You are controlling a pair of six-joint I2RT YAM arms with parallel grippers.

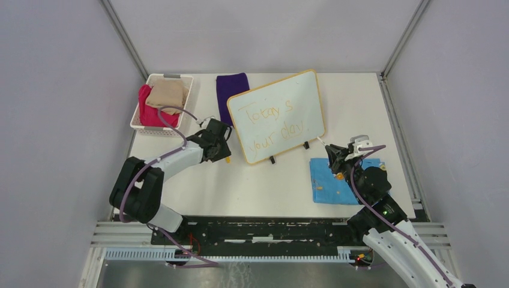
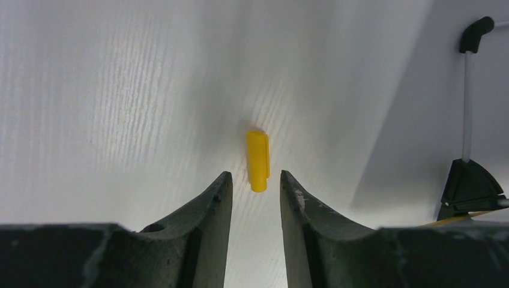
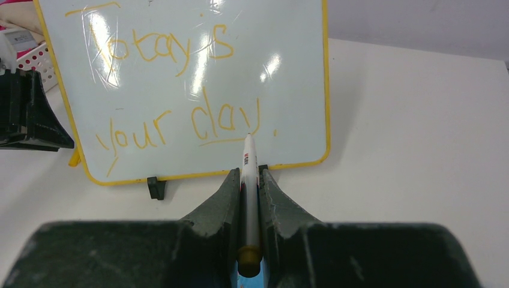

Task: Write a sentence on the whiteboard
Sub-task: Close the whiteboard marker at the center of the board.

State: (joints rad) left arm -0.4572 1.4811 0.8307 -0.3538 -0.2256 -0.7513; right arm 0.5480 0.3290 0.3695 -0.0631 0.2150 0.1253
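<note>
The whiteboard (image 1: 277, 115), white with a thin yellow-orange frame and black clip feet, stands tilted at the table's middle; it also shows in the right wrist view (image 3: 180, 90). The sentence (image 1: 273, 123) reads "Today's your day" in two yellow-orange lines, also in the right wrist view (image 3: 174, 84). My right gripper (image 1: 335, 157) (image 3: 248, 173) is shut on a white marker (image 3: 248, 180) with its tip just in front of the board's lower edge. My left gripper (image 1: 222, 147) (image 2: 255, 180) is open, hovering over a yellow marker cap (image 2: 257, 161) on the table, left of the board.
A white basket (image 1: 161, 103) with red and tan cloths stands at the back left. A purple cloth (image 1: 230, 90) lies behind the board. A blue printed cloth (image 1: 336, 180) lies under my right arm. A board foot (image 2: 468, 186) shows right of my left gripper.
</note>
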